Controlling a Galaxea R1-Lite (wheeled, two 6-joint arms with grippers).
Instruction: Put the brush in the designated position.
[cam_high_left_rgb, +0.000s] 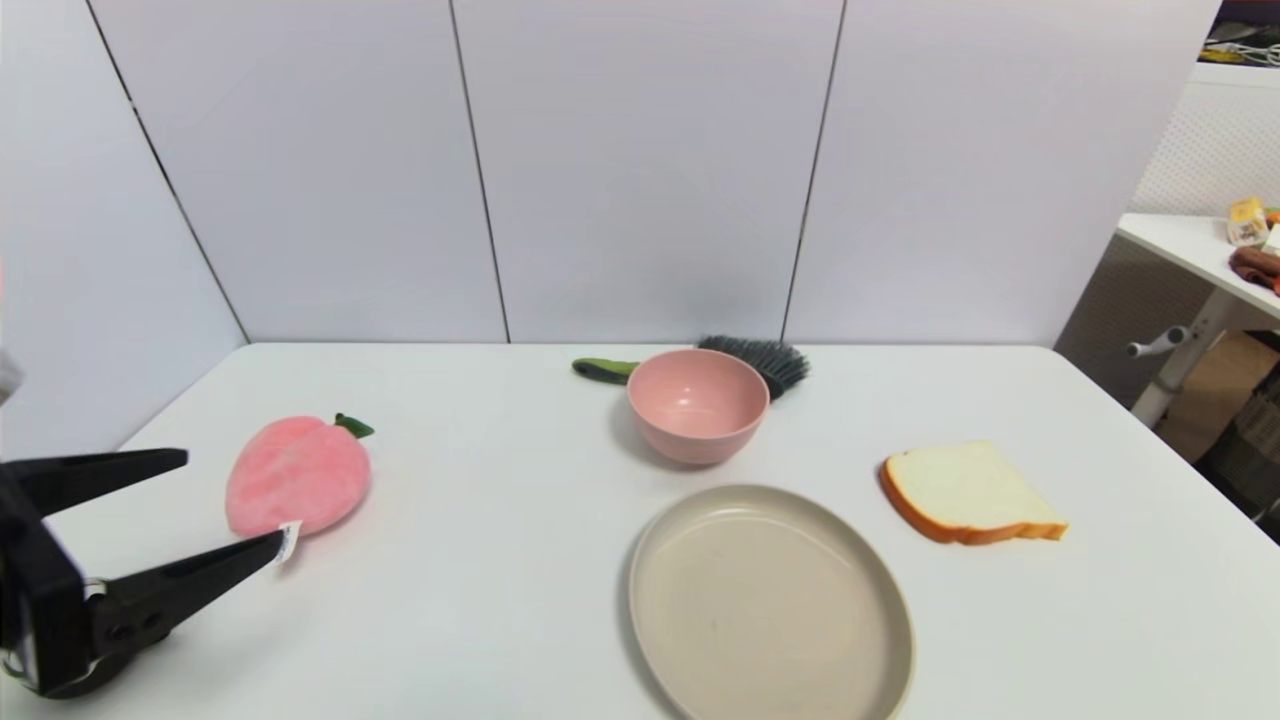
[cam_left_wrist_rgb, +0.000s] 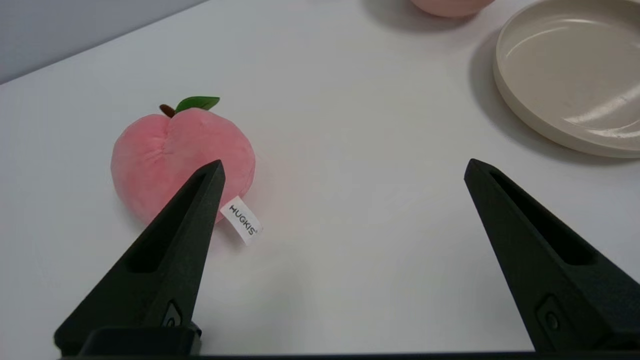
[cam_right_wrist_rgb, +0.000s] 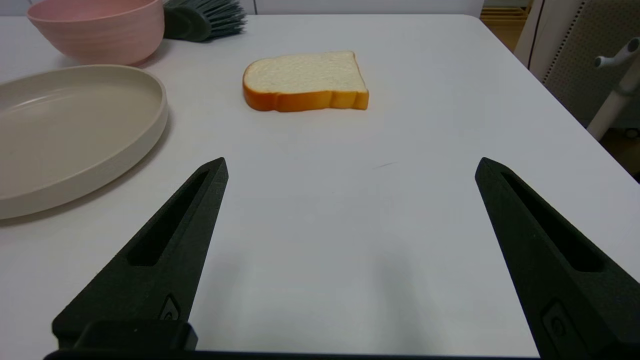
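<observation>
We see a smooth, matt white table (cam_high_left_rgb: 500, 600). The peach (cam_high_left_rgb: 298, 488) near its left edge looks like soft pink plush with a woven white label (cam_left_wrist_rgb: 241, 221). The bowl (cam_high_left_rgb: 697, 404) and the plate (cam_high_left_rgb: 770, 610) look like smooth plastic with a soft sheen. The brush (cam_high_left_rgb: 760, 358) near the far edge shows dark stiff bristles and a smooth green handle. The bread (cam_high_left_rgb: 968, 492) looks spongy, its crust glossy. Both hands look matt black plastic.
</observation>
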